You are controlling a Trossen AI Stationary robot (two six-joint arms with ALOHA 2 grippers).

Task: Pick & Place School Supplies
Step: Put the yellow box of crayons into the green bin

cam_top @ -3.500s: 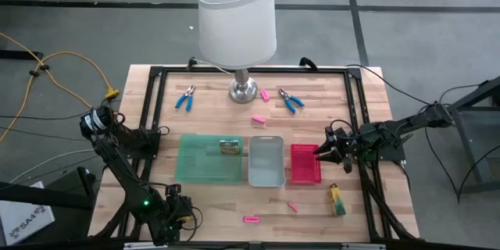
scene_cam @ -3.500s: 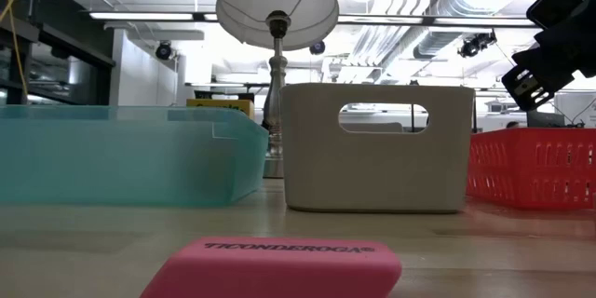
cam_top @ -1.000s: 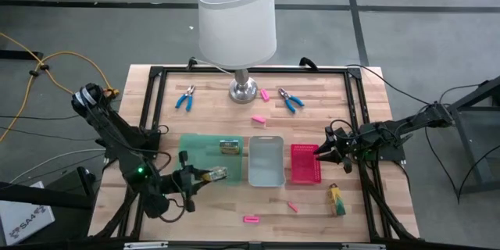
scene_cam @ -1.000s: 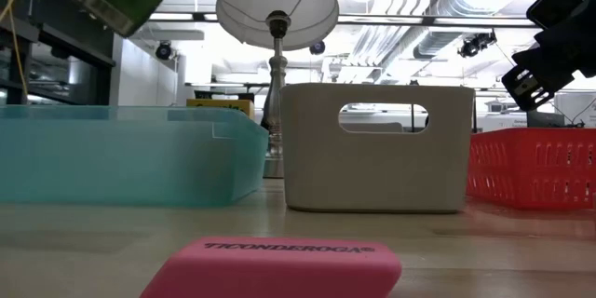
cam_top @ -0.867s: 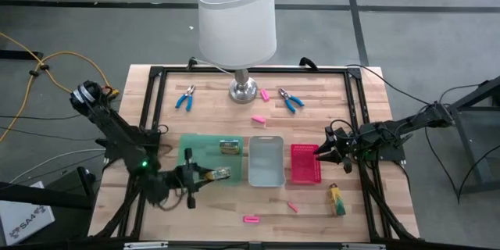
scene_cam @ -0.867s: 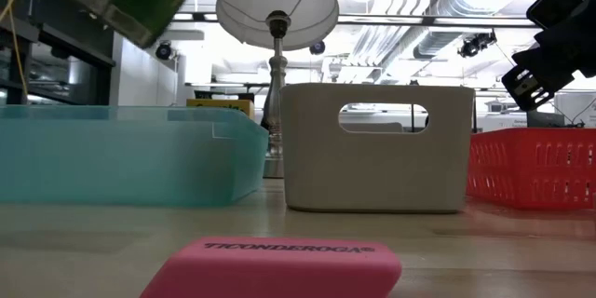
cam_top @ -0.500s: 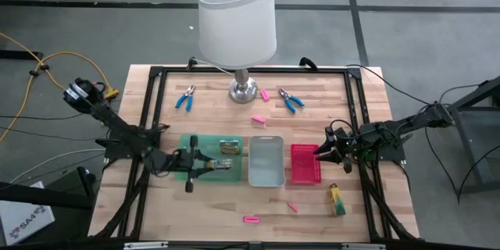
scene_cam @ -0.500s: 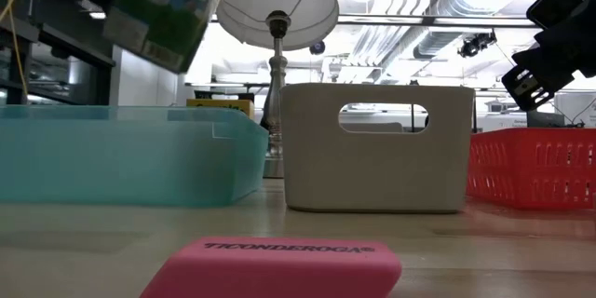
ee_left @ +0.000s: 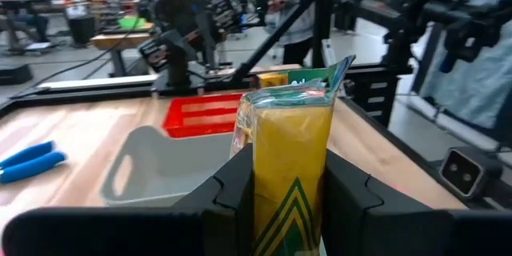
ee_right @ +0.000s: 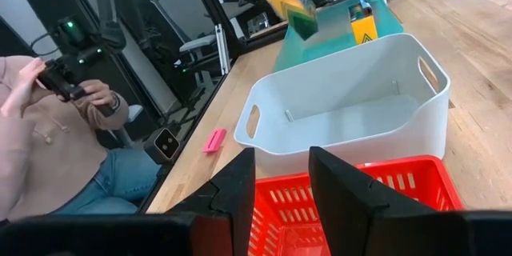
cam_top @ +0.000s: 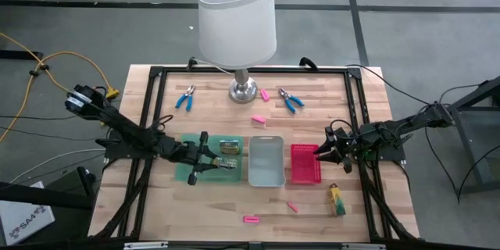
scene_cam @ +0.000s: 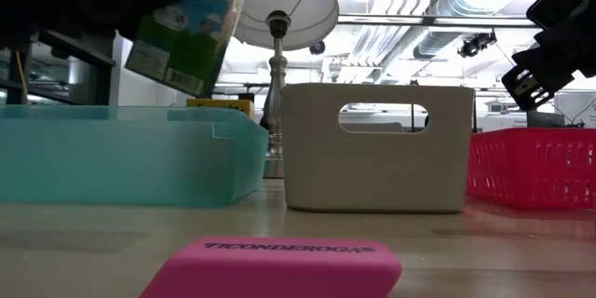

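L gripper (cam_top: 221,162) hangs over the green tray (cam_top: 187,173), fingers clamped on a yellow-green crayon pack (ee_left: 292,172), held upright above a second pack (cam_top: 229,146) lying in tray. R gripper (cam_top: 319,155) waits w/ fingers parted, empty, over red basket (cam_top: 305,173).

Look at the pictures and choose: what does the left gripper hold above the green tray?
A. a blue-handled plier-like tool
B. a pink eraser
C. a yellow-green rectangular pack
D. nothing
C: in the left wrist view the left gripper has its fingers closed on the yellow-green rectangular pack, and the high view shows it over the green tray.
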